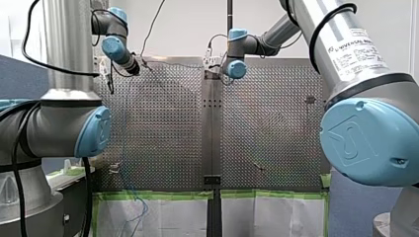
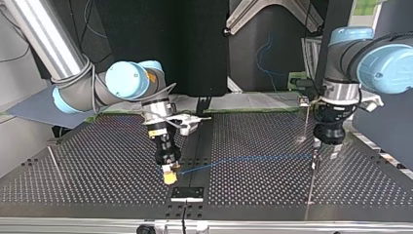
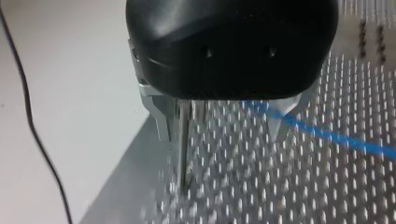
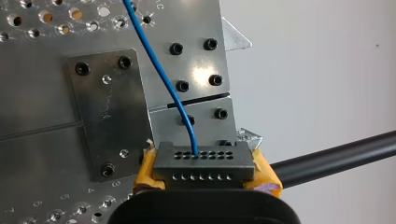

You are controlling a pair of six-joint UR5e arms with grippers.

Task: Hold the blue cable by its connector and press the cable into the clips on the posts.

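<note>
The blue cable (image 2: pixel 253 159) runs low over the perforated table (image 2: pixel 97 165) between both grippers. Its grey connector (image 4: pixel 204 163) sits between the yellow pads (image 4: pixel 145 170) of my right gripper (image 2: pixel 170 176), which is shut on it near the table's middle seam. At the top view's right, my left gripper (image 2: pixel 325 150) hangs over the cable's other stretch. In the left wrist view its metal fingers (image 3: pixel 161 122) stand open, with a thin post (image 3: pixel 183 144) between them and the cable (image 3: pixel 327 135) crossing by the other finger. No clip shows there.
A second thin post (image 2: pixel 307 122) with a small clip at its top stands just behind my left gripper. A small metal plate (image 2: pixel 187 193) is bolted at the table's near edge in the top view. A black rod (image 4: pixel 336 156) runs beside my right gripper.
</note>
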